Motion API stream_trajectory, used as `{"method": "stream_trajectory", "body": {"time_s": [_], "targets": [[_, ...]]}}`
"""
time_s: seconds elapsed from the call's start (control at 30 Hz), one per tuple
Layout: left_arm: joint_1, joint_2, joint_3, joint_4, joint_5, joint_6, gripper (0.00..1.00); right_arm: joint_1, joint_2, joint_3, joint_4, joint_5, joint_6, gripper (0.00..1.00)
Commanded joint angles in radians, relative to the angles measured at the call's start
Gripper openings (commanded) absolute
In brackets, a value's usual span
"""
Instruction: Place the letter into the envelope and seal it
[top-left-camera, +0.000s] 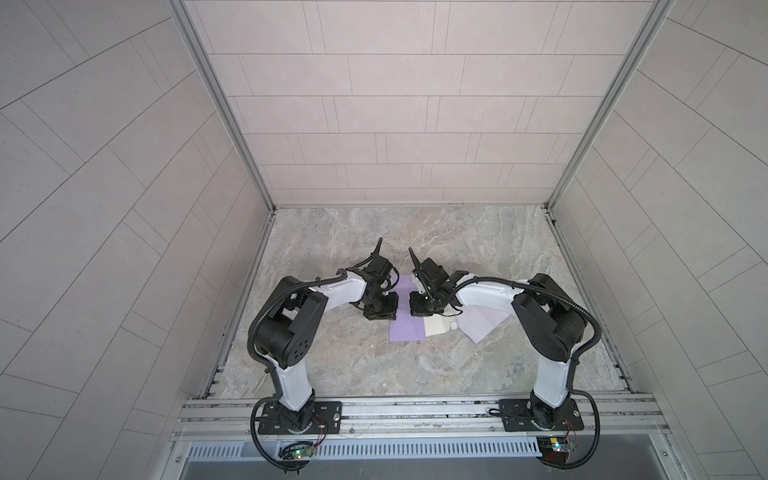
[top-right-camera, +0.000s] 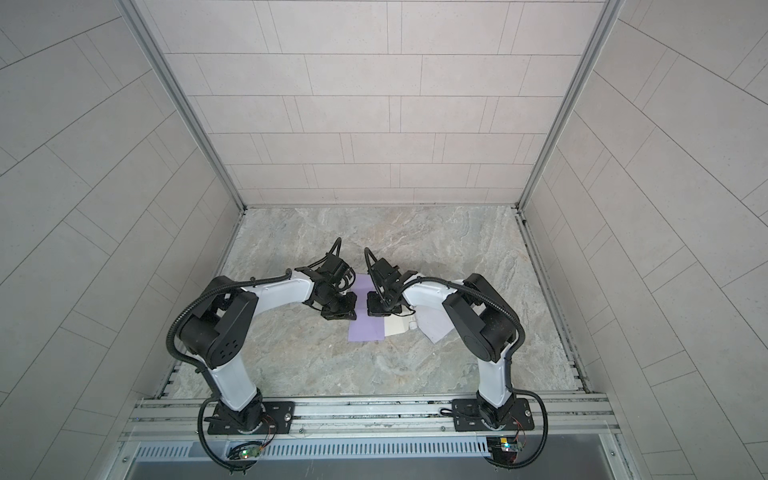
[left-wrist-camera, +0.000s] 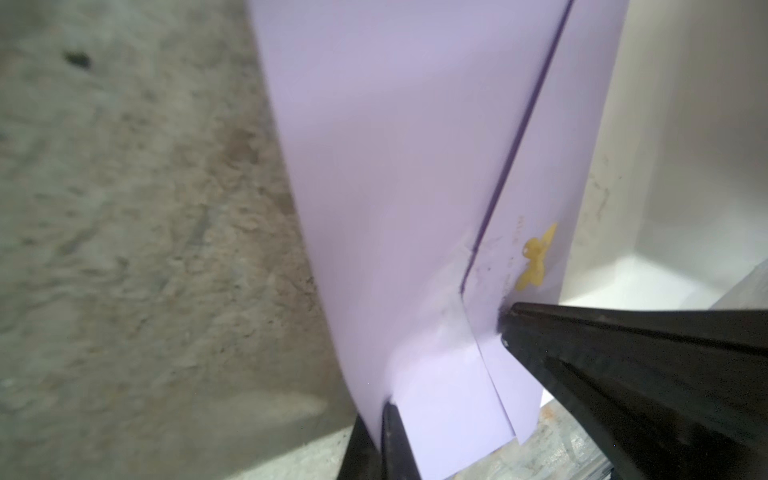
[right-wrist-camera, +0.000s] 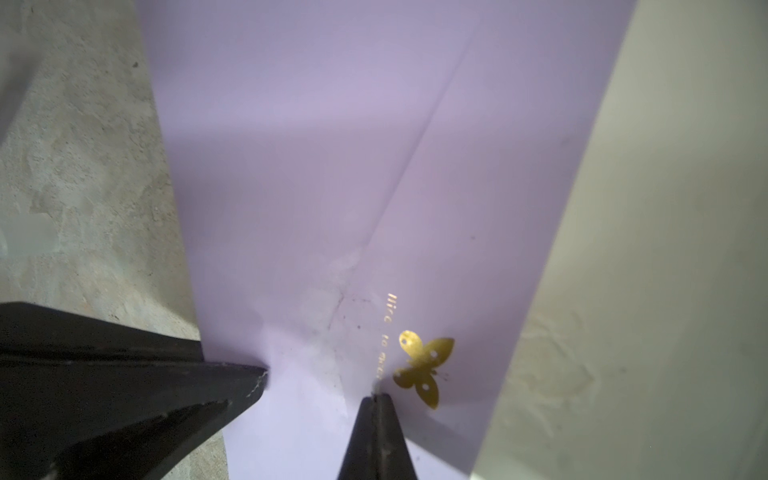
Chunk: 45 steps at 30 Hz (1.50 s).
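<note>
A purple envelope (top-left-camera: 407, 329) (top-right-camera: 365, 331) lies on the marble table between both arms, a gold butterfly (right-wrist-camera: 424, 365) printed on it. My left gripper (left-wrist-camera: 384, 424) (top-left-camera: 390, 316) is shut on the envelope's (left-wrist-camera: 395, 166) left edge, where the paper curls up between its fingers. My right gripper (right-wrist-camera: 376, 399) (top-left-camera: 414, 312) is shut, its tip resting on the envelope (right-wrist-camera: 311, 145) beside the butterfly (left-wrist-camera: 536, 262). A cream sheet (top-left-camera: 436, 327) touches the envelope's right side, and a pale lilac sheet (top-left-camera: 484, 322) lies under the right arm. I cannot tell whether either is the letter.
A small white cylinder (top-left-camera: 454, 326) lies between the cream and lilac sheets. Tiled walls enclose the table on three sides. The arm bases sit on an aluminium rail (top-left-camera: 415, 409) along the front edge. The two gripper tips stand close together.
</note>
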Motion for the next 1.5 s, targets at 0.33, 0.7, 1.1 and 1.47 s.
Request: {"method": "stream_trajectory", "body": {"time_s": [0.33,0.7,1.1,1.47], "targets": [[-0.019,0.016,-0.012,-0.097,-0.035,0.04,0.0,-0.007,0.142,0.087,-0.074,0.033,0.026,0.0],[-0.02,0.018,-0.011,-0.104,-0.038,0.044,0.0,-0.028,0.174,0.118,-0.091,0.017,0.03,0.0],[-0.023,0.015,-0.008,-0.117,-0.038,0.051,0.0,-0.104,0.223,0.119,-0.048,0.03,0.13,0.0],[-0.022,0.01,-0.007,-0.123,-0.065,0.05,0.0,-0.116,0.126,0.123,0.011,-0.032,0.053,0.0]]}}
